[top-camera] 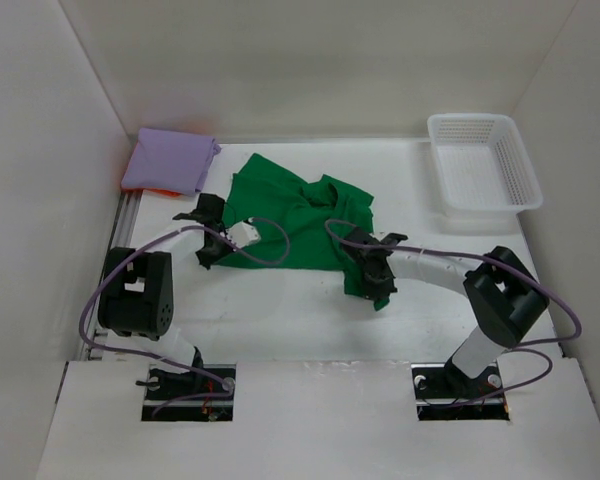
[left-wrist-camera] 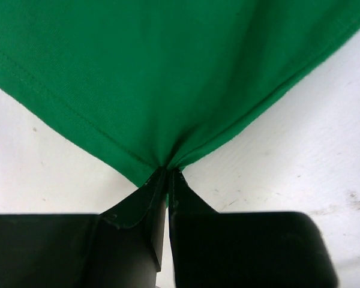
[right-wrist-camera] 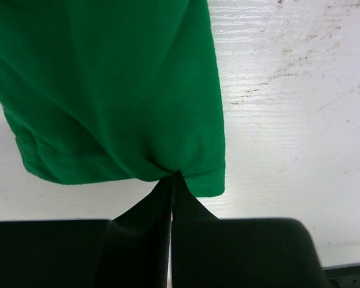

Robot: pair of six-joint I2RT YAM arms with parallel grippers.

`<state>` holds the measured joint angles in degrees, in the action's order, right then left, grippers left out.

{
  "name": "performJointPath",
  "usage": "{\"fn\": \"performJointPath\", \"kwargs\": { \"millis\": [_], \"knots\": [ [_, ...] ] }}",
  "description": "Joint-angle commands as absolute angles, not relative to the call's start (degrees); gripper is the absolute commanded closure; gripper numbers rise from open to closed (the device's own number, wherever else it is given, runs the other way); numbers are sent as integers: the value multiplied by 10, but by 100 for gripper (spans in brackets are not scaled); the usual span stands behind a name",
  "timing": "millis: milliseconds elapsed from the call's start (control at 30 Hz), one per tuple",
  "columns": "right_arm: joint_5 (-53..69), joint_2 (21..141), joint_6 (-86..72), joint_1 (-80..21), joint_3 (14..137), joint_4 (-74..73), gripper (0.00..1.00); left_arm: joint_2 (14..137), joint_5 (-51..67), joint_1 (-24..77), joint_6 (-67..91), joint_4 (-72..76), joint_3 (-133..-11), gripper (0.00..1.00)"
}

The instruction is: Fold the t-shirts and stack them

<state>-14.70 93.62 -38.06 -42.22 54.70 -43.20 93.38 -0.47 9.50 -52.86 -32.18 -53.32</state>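
A green t-shirt (top-camera: pixel 290 215) lies crumpled on the white table's middle. My left gripper (top-camera: pixel 217 247) is shut on its near left corner; in the left wrist view the green cloth (left-wrist-camera: pixel 168 78) bunches into the tips of my left gripper (left-wrist-camera: pixel 168 171). My right gripper (top-camera: pixel 372 272) is shut on the shirt's near right part, where the green cloth (right-wrist-camera: pixel 108 90) puckers at the tips of my right gripper (right-wrist-camera: pixel 174 176). A folded lavender t-shirt (top-camera: pixel 170 160) rests at the back left on an orange t-shirt (top-camera: pixel 160 191), of which only an edge shows.
A white lattice basket (top-camera: pixel 483 170) stands at the back right corner. White walls close in the table on three sides. Purple cables loop from both arms over the table near the shirt.
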Motion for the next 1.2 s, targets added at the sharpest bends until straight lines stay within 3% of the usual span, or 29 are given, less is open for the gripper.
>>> {"fn": "performJointPath", "kwargs": {
  "millis": [0, 133, 267, 500, 600, 767, 1067, 1167],
  "knots": [
    [-156, 961, -368, -434, 562, -466, 100, 929, 9, 82, -517, -318, -550, 100],
    [-143, 935, -342, -411, 597, -437, 100, 930, 19, 78, -486, -303, -594, 100],
    [-64, 929, -273, -297, 740, -371, 100, 972, 33, 61, -432, -282, -737, 100],
    [74, 1039, -275, -109, 1269, -389, 100, 1117, 26, 19, -323, -303, -1270, 100],
    [98, 1028, -311, -73, 1335, -363, 100, 1113, 20, 10, -323, -270, -1362, 100],
    [104, 893, -344, -55, 1120, -260, 100, 1029, 20, 7, -362, -235, -1259, 100],
    [54, 630, -448, -79, 568, -181, 100, 900, 18, 0, -450, -307, -886, 99],
    [65, 597, -486, -88, 482, -192, 100, 894, -2, -10, -453, -302, -831, 99]
  ]
}}
